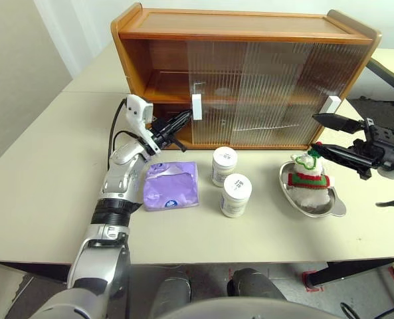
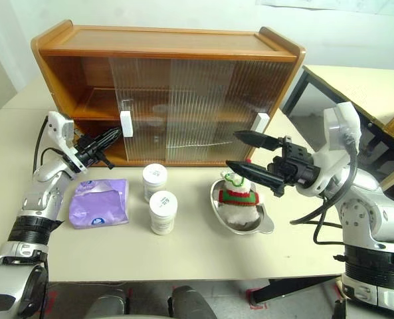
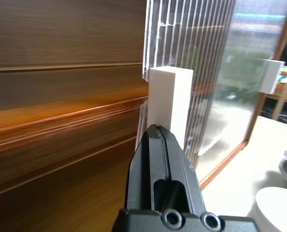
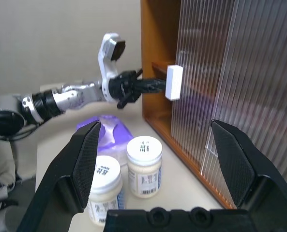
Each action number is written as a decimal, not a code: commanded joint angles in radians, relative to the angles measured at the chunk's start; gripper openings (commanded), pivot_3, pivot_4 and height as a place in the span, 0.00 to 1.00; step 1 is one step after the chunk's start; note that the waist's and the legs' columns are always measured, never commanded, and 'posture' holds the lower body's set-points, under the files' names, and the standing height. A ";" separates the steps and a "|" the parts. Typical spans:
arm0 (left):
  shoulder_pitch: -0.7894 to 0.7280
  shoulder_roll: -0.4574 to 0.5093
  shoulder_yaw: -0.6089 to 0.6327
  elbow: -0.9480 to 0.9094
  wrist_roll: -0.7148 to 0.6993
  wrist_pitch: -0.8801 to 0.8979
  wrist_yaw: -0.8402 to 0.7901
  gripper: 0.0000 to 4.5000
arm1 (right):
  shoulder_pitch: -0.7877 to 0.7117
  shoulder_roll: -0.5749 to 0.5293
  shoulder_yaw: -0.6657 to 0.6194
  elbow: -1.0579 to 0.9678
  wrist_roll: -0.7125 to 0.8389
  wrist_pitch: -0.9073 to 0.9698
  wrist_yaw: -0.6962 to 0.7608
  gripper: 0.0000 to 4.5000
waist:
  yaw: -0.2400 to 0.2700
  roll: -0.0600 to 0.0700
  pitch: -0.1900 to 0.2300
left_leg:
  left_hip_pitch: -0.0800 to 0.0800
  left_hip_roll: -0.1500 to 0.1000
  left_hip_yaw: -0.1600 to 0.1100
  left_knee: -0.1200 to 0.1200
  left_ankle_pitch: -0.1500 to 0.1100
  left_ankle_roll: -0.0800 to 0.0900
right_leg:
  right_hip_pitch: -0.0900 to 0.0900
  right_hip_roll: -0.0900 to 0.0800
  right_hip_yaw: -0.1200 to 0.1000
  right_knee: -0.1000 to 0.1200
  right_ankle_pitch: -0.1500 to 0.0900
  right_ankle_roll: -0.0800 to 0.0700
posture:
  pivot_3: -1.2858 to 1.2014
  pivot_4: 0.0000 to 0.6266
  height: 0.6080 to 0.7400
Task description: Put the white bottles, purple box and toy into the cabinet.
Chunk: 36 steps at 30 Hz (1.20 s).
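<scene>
The cabinet [image 1: 250, 86] stands long-side-on along the tabletop's [image 1: 44, 193] far edge, its open front facing the near edge. Its ribbed translucent sliding doors cover the middle and right of the front — the left bay is open, showing smooth orange-brown wood shelves. The left claw [image 1: 189, 117], fingers pressed shut, points at the left door's white rectangular handle [image 1: 197, 106] and touches its side. In front of the cabinet, toward the middle of the tabletop, the two white bottles [image 1: 224, 165] [image 1: 236, 195] stand upright, close together, round lids up. Just beside them toward the left edge lies the purple box [image 1: 171, 185], flat, soft and crinkled. Toward the right edge the toy [image 1: 308, 174] lies in a shiny oval metal dish [image 1: 334, 207], its green hat pointing toward the cabinet. The right claw [image 2: 244, 151] hovers above the toy with its fingers spread wide, empty, pointing across toward the left edge. A second white handle [image 1: 331, 104] sits on the right door.
</scene>
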 commanded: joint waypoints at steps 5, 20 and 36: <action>-0.026 -0.021 -0.028 0.048 0.020 -0.003 -0.025 0.00 | 0.026 0.047 -0.041 -0.057 0.079 0.035 -0.063 1.00 | -0.008 0.000 0.000 | -0.001 0.000 0.000 0.000 0.000 0.001 | 0.000 0.000 0.000 0.000 0.000 0.001 | 0.44 0.00 1.00; -0.139 -0.094 -0.062 0.195 0.058 -0.065 -0.054 0.00 | 0.067 0.079 -0.050 -0.101 0.103 0.041 -0.118 1.00 | -0.030 0.000 0.000 | -0.003 0.000 0.000 0.004 -0.002 0.003 | -0.001 0.000 0.001 -0.001 0.000 0.003 | 0.44 0.00 1.00; -0.130 -0.100 -0.059 0.213 0.074 -0.080 -0.081 0.00 | 0.071 0.084 -0.048 -0.114 0.137 0.049 -0.137 1.00 | -0.039 0.000 0.000 | -0.011 -0.001 0.000 0.010 -0.004 0.007 | -0.004 0.000 0.001 -0.004 0.001 0.007 | 0.44 0.00 1.00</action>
